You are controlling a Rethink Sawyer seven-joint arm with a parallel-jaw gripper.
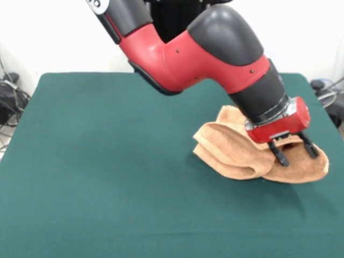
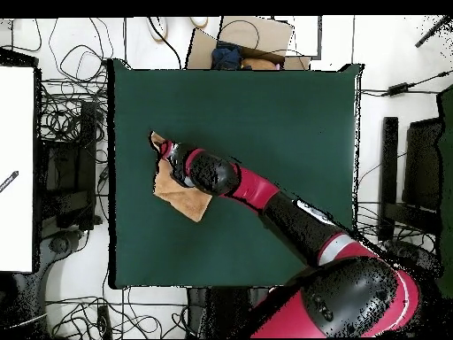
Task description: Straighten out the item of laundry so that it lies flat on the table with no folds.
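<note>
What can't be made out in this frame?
- Front view: whether the gripper touches the towel; its two fingers stand apart over it.
- Overhead view: the arm covers the gripper and part of the towel.
- Both views: the towel's tags are not findable among its folds.

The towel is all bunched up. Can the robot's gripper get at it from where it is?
Probably yes. The gripper hangs open right over the towel, its fingers at the cloth, and nothing else on the table stands between them.
</note>
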